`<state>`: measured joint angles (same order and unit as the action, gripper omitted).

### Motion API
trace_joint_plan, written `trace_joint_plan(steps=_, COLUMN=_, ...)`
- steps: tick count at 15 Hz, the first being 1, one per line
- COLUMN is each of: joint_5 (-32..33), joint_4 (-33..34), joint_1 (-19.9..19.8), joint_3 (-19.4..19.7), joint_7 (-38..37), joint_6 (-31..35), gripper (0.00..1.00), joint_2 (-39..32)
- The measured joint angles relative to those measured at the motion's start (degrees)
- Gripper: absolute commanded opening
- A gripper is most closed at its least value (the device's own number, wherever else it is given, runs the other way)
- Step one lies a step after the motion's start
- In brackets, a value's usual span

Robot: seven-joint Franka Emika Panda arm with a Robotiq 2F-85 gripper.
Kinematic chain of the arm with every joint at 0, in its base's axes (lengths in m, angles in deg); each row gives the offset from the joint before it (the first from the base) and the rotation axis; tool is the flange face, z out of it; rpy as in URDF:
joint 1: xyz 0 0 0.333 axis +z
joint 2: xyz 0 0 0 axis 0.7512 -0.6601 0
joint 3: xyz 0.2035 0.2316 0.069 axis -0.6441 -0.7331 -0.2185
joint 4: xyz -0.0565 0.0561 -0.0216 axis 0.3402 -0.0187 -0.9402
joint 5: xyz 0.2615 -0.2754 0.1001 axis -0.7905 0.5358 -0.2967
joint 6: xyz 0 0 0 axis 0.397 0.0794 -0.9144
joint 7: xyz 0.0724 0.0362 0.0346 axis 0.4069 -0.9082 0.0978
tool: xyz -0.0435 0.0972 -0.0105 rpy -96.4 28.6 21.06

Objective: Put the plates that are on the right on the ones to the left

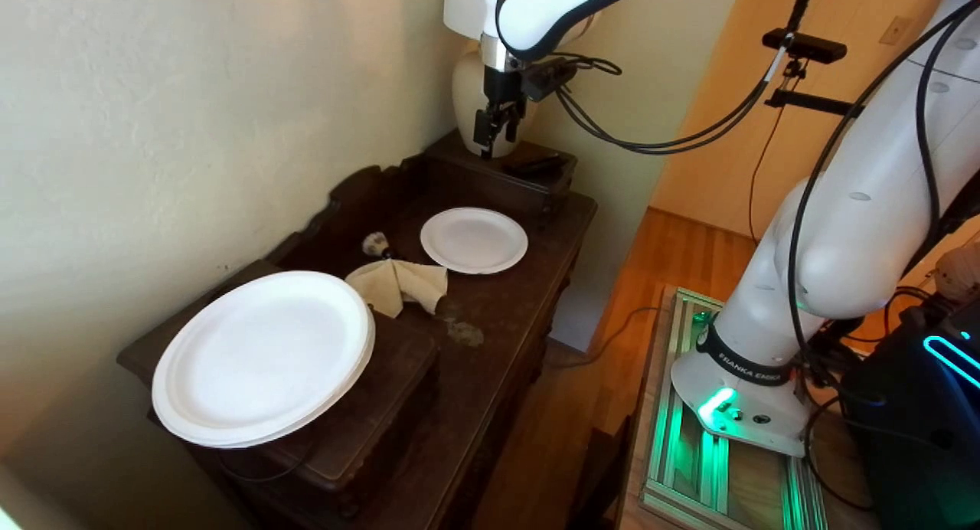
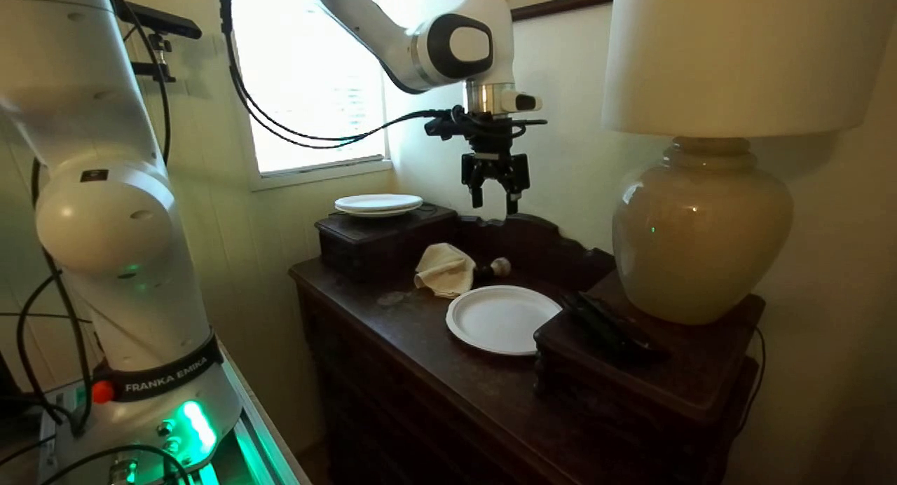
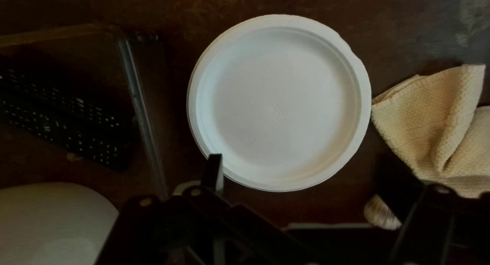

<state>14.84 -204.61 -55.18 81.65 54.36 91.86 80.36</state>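
Note:
A round white plate [image 1: 475,240] lies on the dark dresser top in both exterior views [image 2: 501,320] and in the wrist view [image 3: 279,104]. I cannot tell whether it is one plate or several nested. A stack of white plates [image 1: 264,358] sits on the raised box at the dresser's far end, also in an exterior view [image 2: 378,202]; it is out of the wrist view. My gripper [image 2: 495,205] is open and empty, pointing down, well above the dresser. Its fingers [image 3: 302,165] are spread wide in the wrist view.
A folded cream cloth [image 1: 402,285] and a brush [image 1: 375,244] lie between the plate and the stack. A lamp [image 2: 701,233] and a dark object [image 2: 610,327] stand on the raised box beside the single plate position. The dresser's back rail [image 1: 360,189] and wall run behind.

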Motion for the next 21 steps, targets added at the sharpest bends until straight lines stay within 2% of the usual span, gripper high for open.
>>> trace_joint_plan(steps=7, joint_5=0.55, joint_4=0.48, joint_1=0.07, joint_3=-0.32, joint_7=0.18, joint_6=0.0, gripper=1.0, joint_2=-0.65)
trace_joint_plan(steps=14, joint_5=3.46, joint_4=4.22, joint_1=2.67, joint_3=-2.87, joint_7=-2.91, joint_6=2.75, gripper=1.0, joint_2=-12.11)
trace_joint_plan(steps=16, joint_5=3.74, joint_4=5.88, joint_1=3.58, joint_3=-2.88, joint_7=-6.97, joint_6=4.35, gripper=1.0, joint_2=-15.85)
trace_joint_plan(steps=21, joint_5=7.08, joint_4=7.24, joint_1=7.07, joint_3=-0.57, joint_7=-24.81, joint_6=15.23, gripper=1.0, joint_2=-22.5)
